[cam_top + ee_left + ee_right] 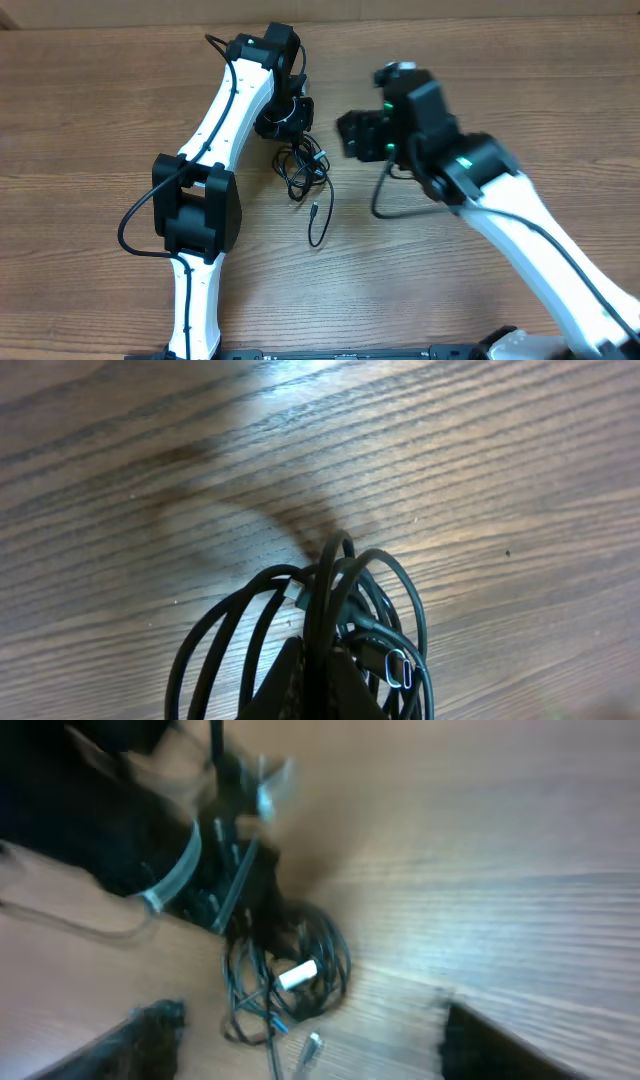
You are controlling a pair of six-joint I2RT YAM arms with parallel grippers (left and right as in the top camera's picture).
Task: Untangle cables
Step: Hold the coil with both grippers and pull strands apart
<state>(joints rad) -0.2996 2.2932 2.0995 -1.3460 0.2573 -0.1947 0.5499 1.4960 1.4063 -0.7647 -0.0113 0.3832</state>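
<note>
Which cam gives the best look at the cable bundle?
Left wrist: cable bundle close and sharp, loops and a plug distinct. Overhead shows it whole but small, one strand trailing. Right wrist is motion-blurred.

thin black cables point(300, 165) bunched in loose loops; one strand trails out, plug-tipped.

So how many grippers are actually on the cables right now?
1. The left gripper is shut on the top of the cables, which hang bunched below it above the table. The right gripper is open, to the right of the bundle and not touching it.
</note>
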